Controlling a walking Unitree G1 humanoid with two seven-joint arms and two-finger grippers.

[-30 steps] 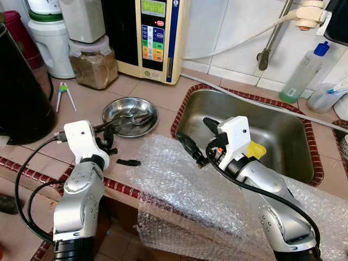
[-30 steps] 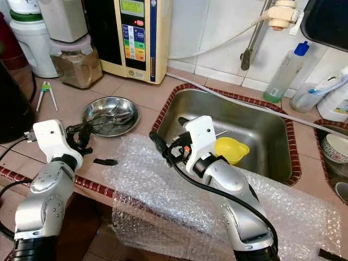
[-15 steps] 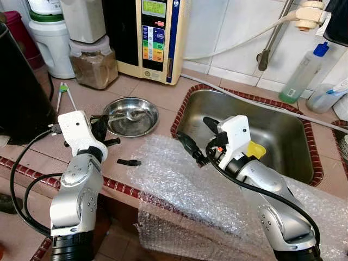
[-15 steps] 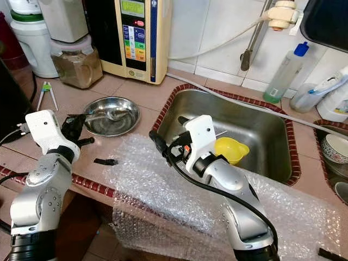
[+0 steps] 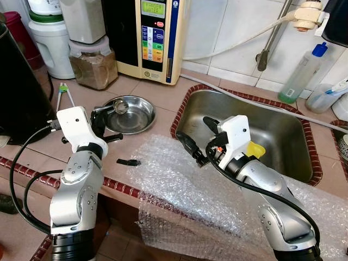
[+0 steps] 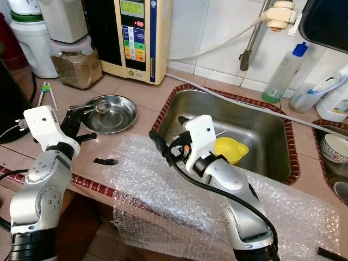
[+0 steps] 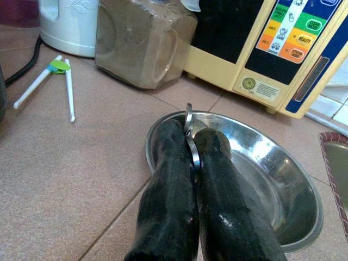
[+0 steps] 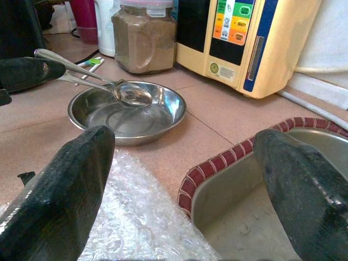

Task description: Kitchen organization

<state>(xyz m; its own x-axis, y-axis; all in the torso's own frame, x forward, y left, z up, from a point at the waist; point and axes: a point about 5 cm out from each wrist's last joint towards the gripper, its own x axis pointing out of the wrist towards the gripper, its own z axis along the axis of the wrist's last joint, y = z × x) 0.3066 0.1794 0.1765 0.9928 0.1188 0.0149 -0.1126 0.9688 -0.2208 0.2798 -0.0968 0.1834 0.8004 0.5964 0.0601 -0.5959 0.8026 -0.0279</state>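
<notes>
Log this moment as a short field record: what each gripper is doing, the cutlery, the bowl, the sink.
left gripper: shut on the metal spoons, lifted above the bowl's near-left rim
metal spoons: held by the handles, bowls tilted down over the dish
round stainless steel bowl: on the tiled counter, left of the sink
right gripper: open, held over the sink's left rim and the bubble wrap
bubble wrap sheet: draped over the counter's front edge
steel sink: holds a yellow cup

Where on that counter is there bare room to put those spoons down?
Bare tile lies between the steel bowl, the white tongs and the jar. The front edge is crowded by bubble wrap. The left gripper holds the spoons over the bowl.
</notes>
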